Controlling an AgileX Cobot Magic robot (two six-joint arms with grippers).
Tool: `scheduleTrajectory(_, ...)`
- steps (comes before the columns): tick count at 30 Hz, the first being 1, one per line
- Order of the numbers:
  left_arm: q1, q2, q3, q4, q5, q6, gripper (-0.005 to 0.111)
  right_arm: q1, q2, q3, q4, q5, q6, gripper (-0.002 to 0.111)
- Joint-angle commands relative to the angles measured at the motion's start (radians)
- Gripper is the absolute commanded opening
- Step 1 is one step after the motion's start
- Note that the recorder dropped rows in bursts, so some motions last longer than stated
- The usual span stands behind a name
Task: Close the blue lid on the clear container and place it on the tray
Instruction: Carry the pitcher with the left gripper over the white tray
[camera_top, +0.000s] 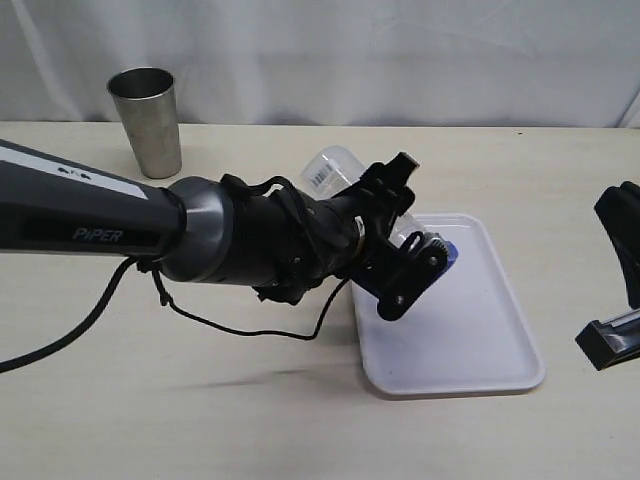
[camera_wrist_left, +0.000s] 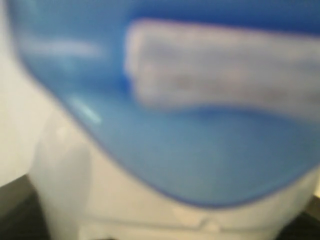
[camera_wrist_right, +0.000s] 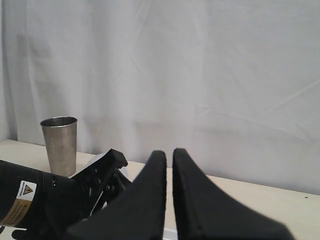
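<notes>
The clear container (camera_top: 338, 168) hangs tilted over the far-left part of the white tray (camera_top: 480, 335). Its base and barcode label point up and away, and its top end points down toward the tray. A sliver of the blue lid (camera_top: 449, 256) shows at that lower end, behind the fingers. My left gripper (camera_top: 400, 236) is shut on the container, one finger on each side. In the left wrist view only a blurred blue-and-white surface of the container (camera_wrist_left: 200, 155) shows, very close, and the dark fingertips in the lower corners. My right gripper (camera_wrist_right: 169, 156) is shut and holds nothing. It is raised above the table at the right.
A tapered steel cup (camera_top: 148, 120) stands upright at the back left of the table, also in the right wrist view (camera_wrist_right: 60, 145). The left arm's black cable (camera_top: 240, 325) trails on the table to the left of the tray. A white curtain hangs behind.
</notes>
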Motion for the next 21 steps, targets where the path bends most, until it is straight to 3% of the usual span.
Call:
scheduleTrajectory(1, -0.006, 0.002, -0.016, 0.011, -0.082, -0.012, 0.000, -0.002, -0.005, 0.005, 0.000, 0.003, -0.005, 0.005)
scheduleTrajectory(10, -0.027, 0.070, -0.090, 0.011, -0.086, -0.008, 0.000, -0.002, -0.005, 0.005, 0.000, 0.003, -0.005, 0.005)
scheduleTrajectory(21, -0.050, 0.094, -0.139, 0.011, 0.045, 0.132, 0.000, -0.002, -0.005, 0.005, 0.000, 0.003, -0.005, 0.005)
